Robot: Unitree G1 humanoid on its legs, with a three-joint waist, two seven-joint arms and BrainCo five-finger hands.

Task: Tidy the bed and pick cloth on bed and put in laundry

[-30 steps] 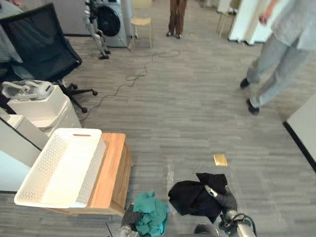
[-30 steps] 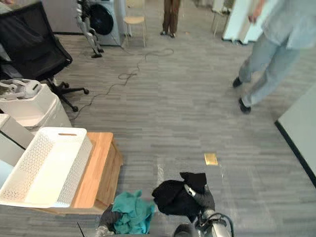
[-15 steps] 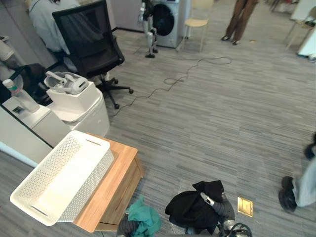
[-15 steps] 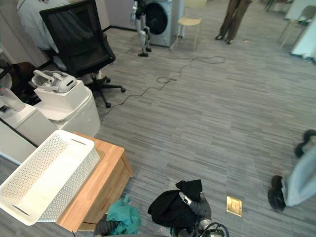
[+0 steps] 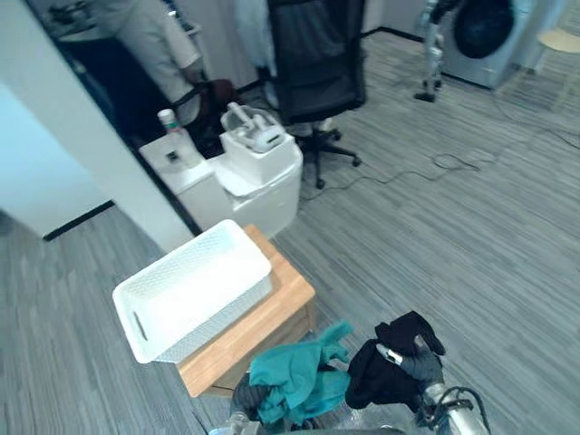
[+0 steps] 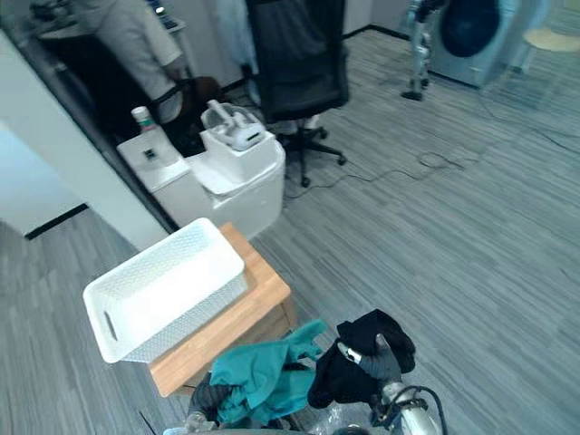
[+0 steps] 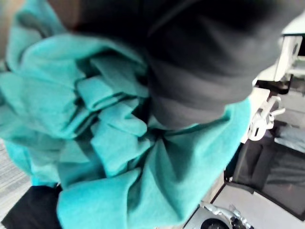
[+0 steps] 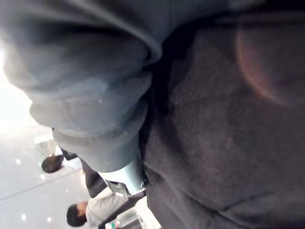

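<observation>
While the grey striped carpet floor is spreading out on every side of the low light-wood table, a black mesh office chair is standing well beyond that table, and a person in a pale top is sitting farther off from the table on the robot's left. A white boxy cabinet is standing just behind the table, carrying a white headset on its top. A white perforated plastic laundry basket is resting on the table, overhanging the table's left edge, with nothing lying in it. A crumpled teal cloth is hanging just in front of the table, on the robot's near side, clear of the basket. The left hand is carrying this cloth from beneath; the cloth is wrapping over the hand, so I cannot tell how it is gripping. A bunched black cloth is hanging to the right of the teal one, off the table's near right corner. The right hand is grasping it, with a silver finger pressing into the dark fabric.
</observation>
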